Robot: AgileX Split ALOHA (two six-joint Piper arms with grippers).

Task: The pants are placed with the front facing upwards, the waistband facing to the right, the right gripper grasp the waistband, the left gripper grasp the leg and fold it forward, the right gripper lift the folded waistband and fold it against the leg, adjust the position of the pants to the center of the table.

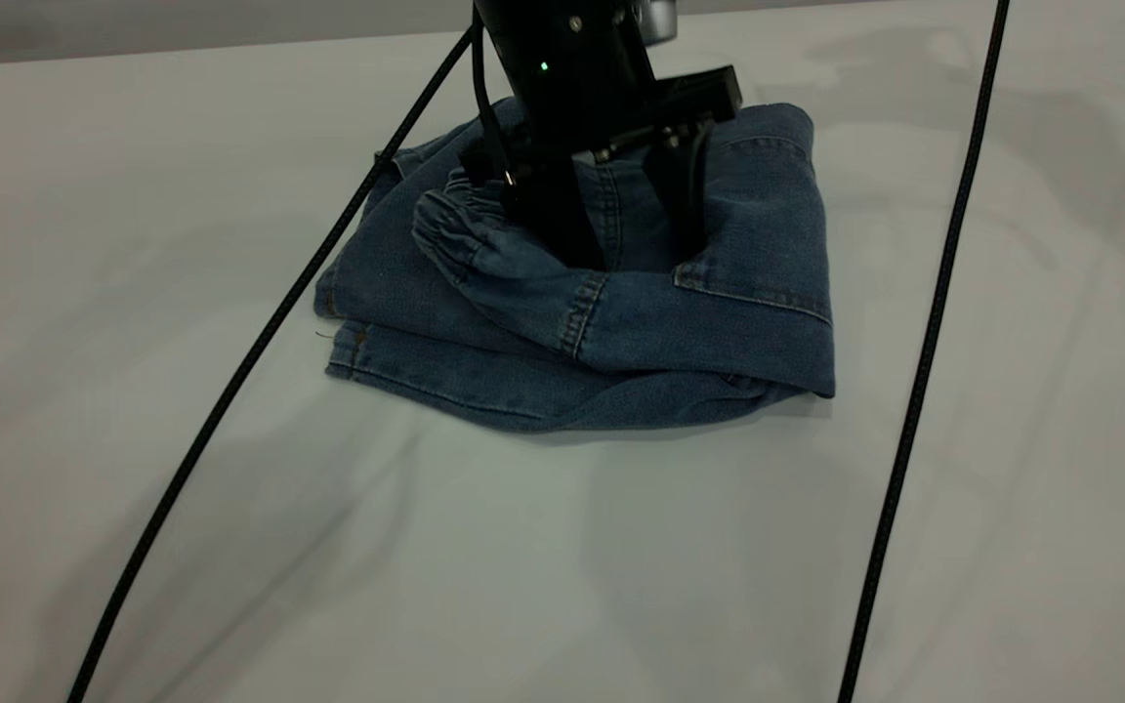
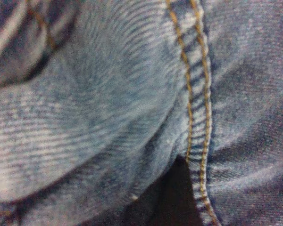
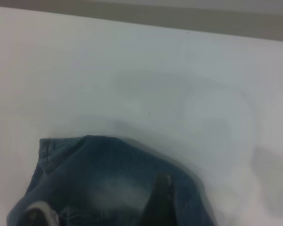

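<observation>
We see one black claw gripper (image 1: 636, 249), side unclear, jaws spread, pressed into the folded blue denim pants (image 1: 758, 293); gathered waistband (image 1: 450, 229) just beside, pale counter (image 1: 562, 547) beneath.

Plain pale grey table (image 1: 133, 195), smooth and flat. Folded blue denim pants (image 1: 748, 293) lying directly on it, toward the far middle. Two thin black cables (image 1: 230, 391) hanging above the surface, either side of the pants.
</observation>
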